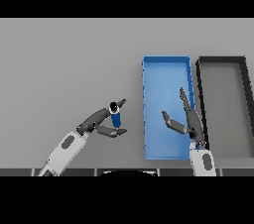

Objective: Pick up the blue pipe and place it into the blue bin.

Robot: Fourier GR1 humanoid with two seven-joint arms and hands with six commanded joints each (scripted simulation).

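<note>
1. Right hand (pixel 191 121) hangs nearest, over the right side of the blue bin (pixel 166 64), fingers straight and thumb spread, holding nothing.
2. Left hand (pixel 99 123) is open around the blue pipe (pixel 116 117), just left of the bin.
3. Right of the right hand stands a black bin (pixel 222 60), on the table (pixel 64 64).

No text, label, brand, number or sign can be read on anything in view.
</note>
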